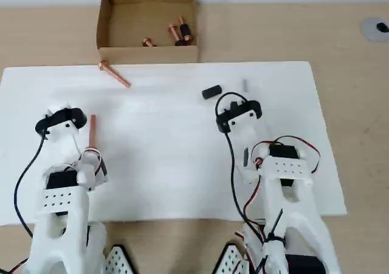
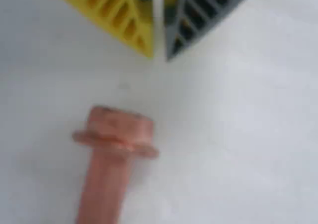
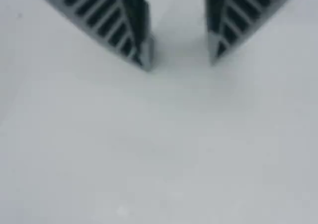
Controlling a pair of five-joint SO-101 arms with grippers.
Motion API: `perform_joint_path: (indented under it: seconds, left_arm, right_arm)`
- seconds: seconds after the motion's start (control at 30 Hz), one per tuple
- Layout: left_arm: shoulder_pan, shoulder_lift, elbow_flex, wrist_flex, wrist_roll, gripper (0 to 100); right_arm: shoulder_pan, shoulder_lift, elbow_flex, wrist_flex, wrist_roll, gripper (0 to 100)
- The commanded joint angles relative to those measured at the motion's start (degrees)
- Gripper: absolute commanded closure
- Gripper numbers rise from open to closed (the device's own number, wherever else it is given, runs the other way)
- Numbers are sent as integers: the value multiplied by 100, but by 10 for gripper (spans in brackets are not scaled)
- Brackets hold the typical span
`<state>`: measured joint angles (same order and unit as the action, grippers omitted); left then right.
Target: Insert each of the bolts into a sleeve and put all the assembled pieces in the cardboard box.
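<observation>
The cardboard box stands at the back and holds copper bolts in black sleeves. One loose copper bolt lies on the white mat just in front of the box. A second bolt lies by the left arm, its flanged head just short of my left gripper, whose yellow and grey tips are shut with nothing between them. A black sleeve lies on the mat ahead of the right arm. My right gripper hangs open over bare mat.
The mat covers most of the wooden table. A grey disc sits at the table's back right. Cables run down from both arms. Perforated white plates lie at the front edge between the arm bases.
</observation>
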<state>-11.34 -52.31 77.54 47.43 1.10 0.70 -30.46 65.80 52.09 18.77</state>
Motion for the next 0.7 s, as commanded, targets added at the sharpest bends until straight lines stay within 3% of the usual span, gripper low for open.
perform_joint_path:
  seconds: [0.0, 0.67]
  left_arm:
    - [-79, -22, -18, -44, -18, 982]
    - [-79, -22, -18, -44, -18, 982]
  right_arm:
    - [-110, 92, 198, -378, -9, 894]
    - [-101, 57, 295, -176, 105, 893]
